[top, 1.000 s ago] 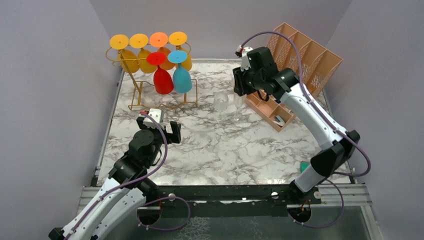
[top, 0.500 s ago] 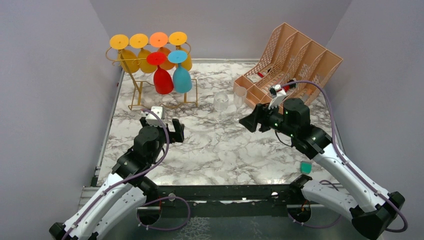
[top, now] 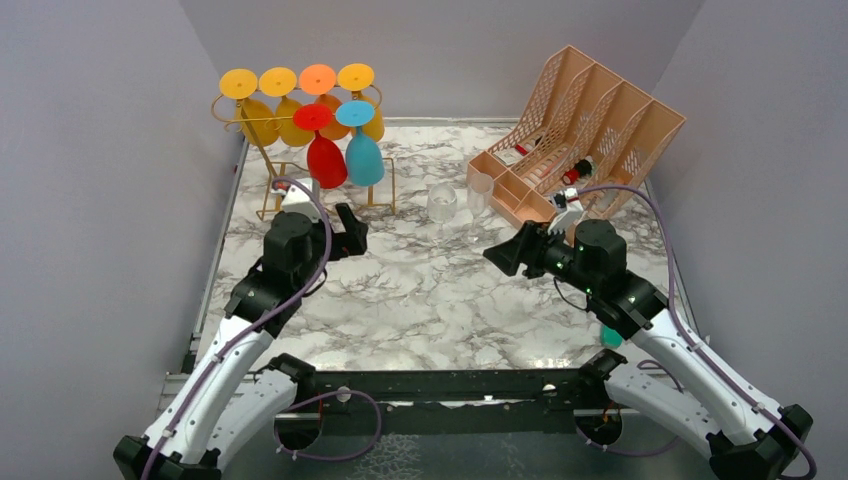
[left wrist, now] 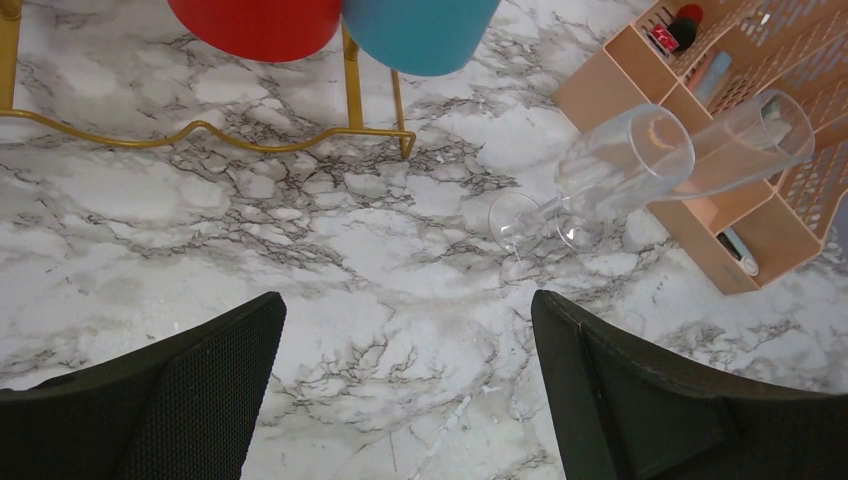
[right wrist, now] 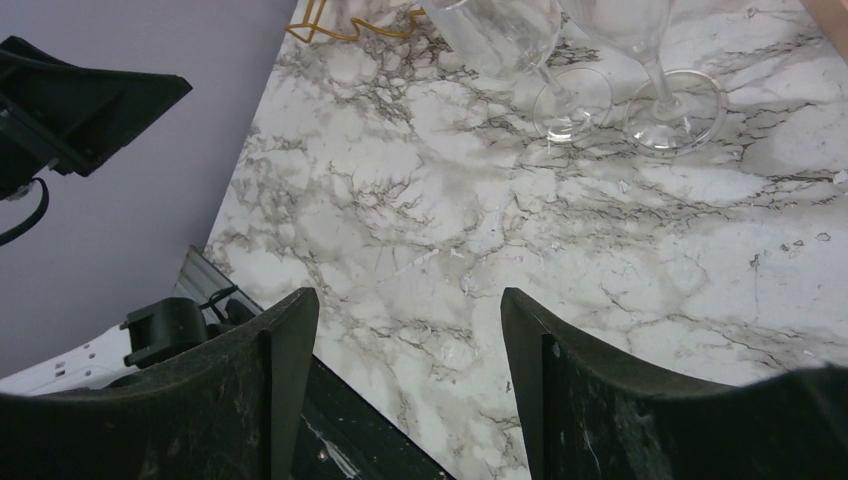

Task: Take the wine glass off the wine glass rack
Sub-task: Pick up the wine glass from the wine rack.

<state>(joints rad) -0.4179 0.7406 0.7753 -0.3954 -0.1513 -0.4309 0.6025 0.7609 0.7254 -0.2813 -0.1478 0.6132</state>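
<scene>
The gold wire rack (top: 272, 190) stands at the table's back left, with several coloured wine glasses hanging upside down from it. A red glass (top: 325, 160) and a blue glass (top: 363, 157) hang in front, yellow and orange ones behind. My left gripper (top: 352, 228) is open and empty, just in front of the rack's feet. In the left wrist view (left wrist: 405, 310) the red bowl (left wrist: 255, 18), the blue bowl (left wrist: 420, 35) and the rack's foot rail (left wrist: 210, 135) sit ahead of it. My right gripper (top: 505, 255) is open and empty over mid-table.
Two clear wine glasses (top: 441, 205) (top: 478, 200) stand upright mid-table; they also show in the right wrist view (right wrist: 500, 30). A peach lattice file organizer (top: 590, 110) leans at the back right, with small items in it. A teal object (top: 610, 335) lies near the right arm.
My left gripper has moved forward toward the rack. My right arm has swung back from the organizer to mid-table, then shifted slightly right.
</scene>
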